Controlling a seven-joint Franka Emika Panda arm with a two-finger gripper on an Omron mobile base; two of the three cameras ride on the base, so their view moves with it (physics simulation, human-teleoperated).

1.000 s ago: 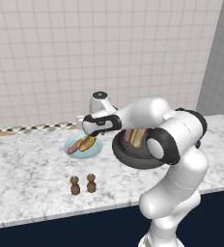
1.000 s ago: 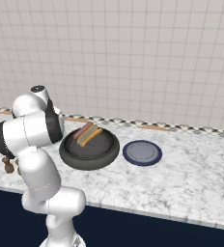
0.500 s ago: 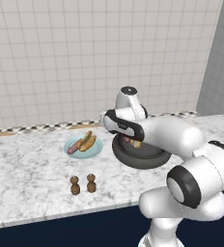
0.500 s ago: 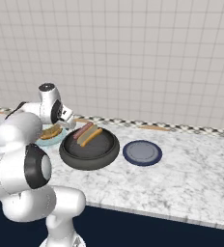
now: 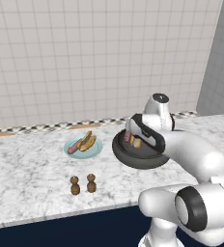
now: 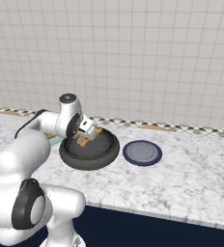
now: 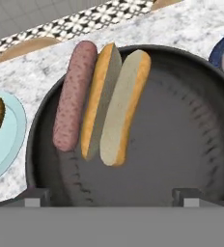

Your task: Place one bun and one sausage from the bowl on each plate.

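Bun point(image 7: 115, 108) and sausage point(image 7: 75, 96) lie side by side in the bowl point(image 7: 191, 140), touching along their length, at about 10 o'clock from the bowl's centre in the hand view. Sausage is on the outside against the rim, bun inboard of it; bun is split, showing its pale cut face.

Handling, my read:
- Bun: light, soft, will crush. Take it across the short width at mid-length, gentle close.
- Sausage: firm, round, smooth skin, likely to roll or squirt out. Grip at mid-length across the diameter.
- The two touch, so a finger has to wedge between them. Bun first looks easier: its inboard side is free. Sausage is close to the bowl wall, little room for the outer finger.

Gripper point(image 7: 112, 195) hovers over the bowl, jaws wide, holding nothing.

Pale teal plate point(image 5: 95, 147) at 9 o'clock of the bowl in the left base view already carries a bun and a sausage. Navy plate point(image 6: 142, 152) at 3 o'clock of the bowl in the right base view is bare, so judged halfway.

Two wooden shakers point(image 5: 83, 184) stand on the table point(image 5: 27, 169) near its front edge, apart from the plates.

No brands, labels or readable writing anywhere.
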